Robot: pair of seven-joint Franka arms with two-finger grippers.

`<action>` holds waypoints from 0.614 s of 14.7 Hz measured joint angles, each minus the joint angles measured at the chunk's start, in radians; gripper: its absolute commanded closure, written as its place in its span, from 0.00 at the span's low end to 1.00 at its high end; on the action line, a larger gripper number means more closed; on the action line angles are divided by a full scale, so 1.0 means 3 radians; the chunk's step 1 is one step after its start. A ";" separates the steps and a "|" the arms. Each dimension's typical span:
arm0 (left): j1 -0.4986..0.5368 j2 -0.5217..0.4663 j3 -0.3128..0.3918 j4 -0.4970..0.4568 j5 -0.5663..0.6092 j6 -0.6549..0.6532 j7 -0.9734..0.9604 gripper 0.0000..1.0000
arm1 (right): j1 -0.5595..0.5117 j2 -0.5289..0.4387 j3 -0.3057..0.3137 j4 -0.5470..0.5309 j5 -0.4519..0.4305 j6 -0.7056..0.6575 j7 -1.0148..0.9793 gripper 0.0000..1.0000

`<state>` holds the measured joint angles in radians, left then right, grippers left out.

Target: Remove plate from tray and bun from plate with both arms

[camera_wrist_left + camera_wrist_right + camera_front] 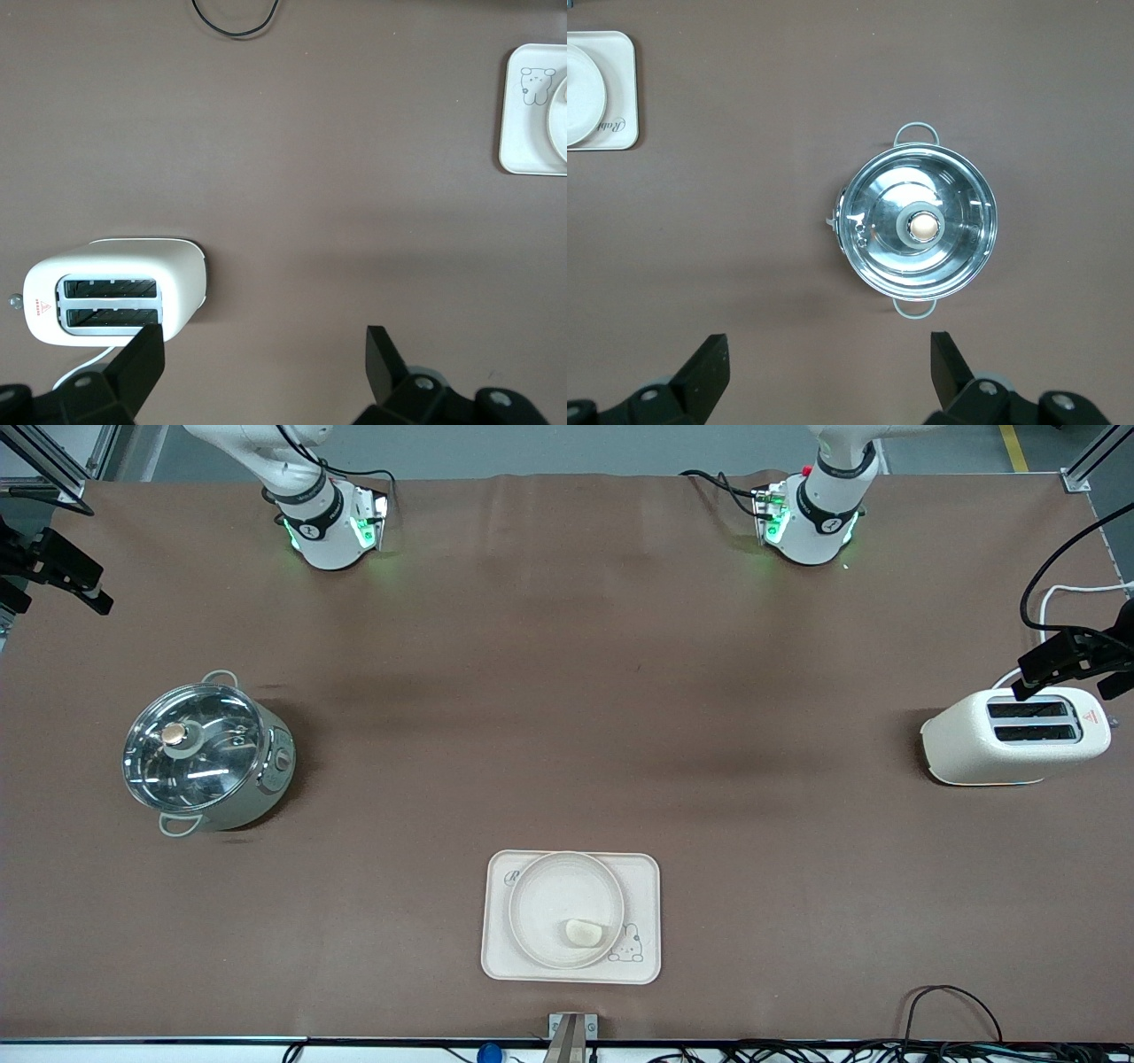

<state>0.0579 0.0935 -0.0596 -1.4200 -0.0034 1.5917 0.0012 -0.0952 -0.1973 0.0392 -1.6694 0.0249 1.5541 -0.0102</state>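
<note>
Nothing moved yet: bun point(583, 933) on plate point(540, 886), plate on tray point(642, 961).
Tray sits at the table edge nearest the front camera. Left gripper point(264, 352) hangs spread and empty high beside the toaster point(1015, 735); right gripper point(829, 354) likewise near the lidded pot point(205, 755). Both removals remain.

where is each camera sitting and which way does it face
Front view: high, across the table, facing both arm bases; plate with bun on tray.
Left wrist view: on the left arm's wrist, looking down at the toaster; open left gripper shows.
Right wrist view: on the right arm's wrist, looking down at the lidded pot; open right gripper shows.
Shared: all three see the tray.
</note>
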 measured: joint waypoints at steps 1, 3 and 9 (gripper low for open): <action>0.0000 0.0000 0.0000 0.0000 0.0000 0.0002 0.0001 0.00 | 0.0000 0.0000 0.0000 0.0000 0.0000 0.0000 0.0000 0.00; 0.0001 0.0001 0.0000 0.0000 0.0000 0.0009 0.0004 0.00 | 0.0000 0.0000 0.0001 0.0000 0.0001 -0.0004 0.0000 0.00; 0.0006 0.0008 0.0000 0.0000 0.0000 0.0027 0.0004 0.00 | -0.0003 0.0002 -0.0001 0.0000 0.0006 -0.0006 0.0004 0.00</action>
<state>0.0596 0.0959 -0.0595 -1.4200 -0.0033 1.5998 0.0025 -0.0961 -0.1968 0.0391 -1.6694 0.0266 1.5523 -0.0092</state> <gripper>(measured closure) 0.000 0.000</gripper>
